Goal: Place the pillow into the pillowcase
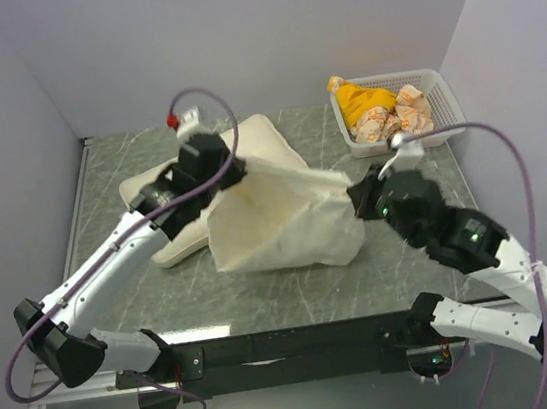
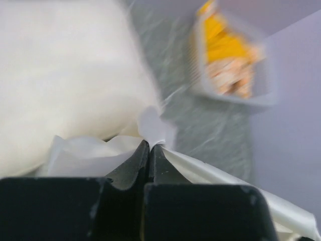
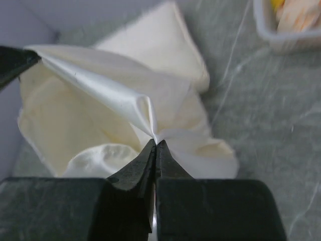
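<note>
**While both grippers pinch the pillowcase, open its mouth toward the pillow**

Since each gripper has its jaws pressed together on cloth, your hold is set. The left gripper [image 1: 239, 172] pinches the pillowcase [image 1: 286, 225] at its upper left corner, and the right gripper [image 1: 356, 200] pinches its right end. The cloth hangs between them as a slack tent, its lower edge clear of the surface [image 1: 365, 288]. The pillow [image 1: 267, 137] lies flat just behind and to the left, partly under the left arm and partly hidden by the cloth.

To do this step well, you want one layer in each pinch, not both. The right wrist view shows a ridge of fabric gathered at the tips, and I cannot tell whether it is one layer or two. Ease the grippers apart gently and watch whether a mouth opens. If the cloth only goes taut as a flat sheet, I judge a regrasp is needed. Aim the opening at the pillow's near edge.

For room, the left wall [image 1: 34, 145] stands near the pillow, so the left arm has little space for sideways moves. The basket [image 1: 445, 91] sits in the far right corner, near the right gripper; stay short of it when pulling right. Open surface lies in front of the cloth, toward the arm bases, and there you have the most freedom.
</note>
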Motion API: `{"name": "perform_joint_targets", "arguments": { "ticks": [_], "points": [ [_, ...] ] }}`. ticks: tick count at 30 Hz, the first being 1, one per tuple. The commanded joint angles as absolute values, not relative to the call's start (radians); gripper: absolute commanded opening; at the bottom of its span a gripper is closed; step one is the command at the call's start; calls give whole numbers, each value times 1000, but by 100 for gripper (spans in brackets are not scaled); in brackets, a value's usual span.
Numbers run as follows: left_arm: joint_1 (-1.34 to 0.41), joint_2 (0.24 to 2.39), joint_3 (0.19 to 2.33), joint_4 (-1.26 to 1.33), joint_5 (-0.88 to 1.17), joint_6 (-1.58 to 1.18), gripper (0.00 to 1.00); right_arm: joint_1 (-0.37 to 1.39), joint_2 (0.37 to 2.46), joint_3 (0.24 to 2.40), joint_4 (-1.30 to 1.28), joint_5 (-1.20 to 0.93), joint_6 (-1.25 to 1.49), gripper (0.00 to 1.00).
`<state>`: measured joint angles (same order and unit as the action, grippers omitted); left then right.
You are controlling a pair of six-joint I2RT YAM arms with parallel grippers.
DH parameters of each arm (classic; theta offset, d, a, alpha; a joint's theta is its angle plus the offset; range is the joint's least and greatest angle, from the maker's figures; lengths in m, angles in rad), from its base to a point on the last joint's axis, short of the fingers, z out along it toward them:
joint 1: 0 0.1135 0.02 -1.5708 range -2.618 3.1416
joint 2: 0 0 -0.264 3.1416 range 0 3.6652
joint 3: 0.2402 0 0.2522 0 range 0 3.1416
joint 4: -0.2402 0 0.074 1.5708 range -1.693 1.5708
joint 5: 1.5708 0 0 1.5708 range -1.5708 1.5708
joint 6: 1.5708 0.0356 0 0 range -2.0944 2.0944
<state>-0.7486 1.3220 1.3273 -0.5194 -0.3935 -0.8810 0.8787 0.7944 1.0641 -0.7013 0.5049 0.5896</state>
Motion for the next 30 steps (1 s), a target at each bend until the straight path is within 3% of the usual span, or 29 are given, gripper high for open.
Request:
{"name": "perform_joint_targets", "arguments": {
  "ticks": [1, 6, 12, 16, 21, 23, 27, 28, 30],
  "points": [
    [-715, 1423, 1714, -586, -399, -700, 1, 717, 847, 1343, -681, 434, 440, 0],
    [-713, 1597, 2024, -585, -290, -673, 1, 643, 888, 1606, -745, 454, 419, 0],
    [-713, 1674, 2119, -560, -218, -683, 1, 634, 865, 1675, -775, 428, 413, 0],
    [-690, 1608, 1970, -537, -238, -675, 4, 635, 802, 1470, -721, 281, 463, 0],
    [-614, 1462, 1632, -496, -229, -718, 10, 635, 677, 1018, -594, 238, 546, 0],
    [-597, 1390, 1530, -447, -210, -719, 16, 637, 637, 862, -562, 226, 569, 0],
    [-586, 1328, 1340, -445, -195, -709, 38, 635, 600, 704, -542, 227, 629, 4],
    [-586, 1306, 1313, -449, -208, -731, 55, 635, 595, 669, -538, 230, 635, 6],
    [-584, 1273, 1227, -454, -245, -747, 73, 635, 577, 643, -526, 227, 638, 10]
  ]
}}
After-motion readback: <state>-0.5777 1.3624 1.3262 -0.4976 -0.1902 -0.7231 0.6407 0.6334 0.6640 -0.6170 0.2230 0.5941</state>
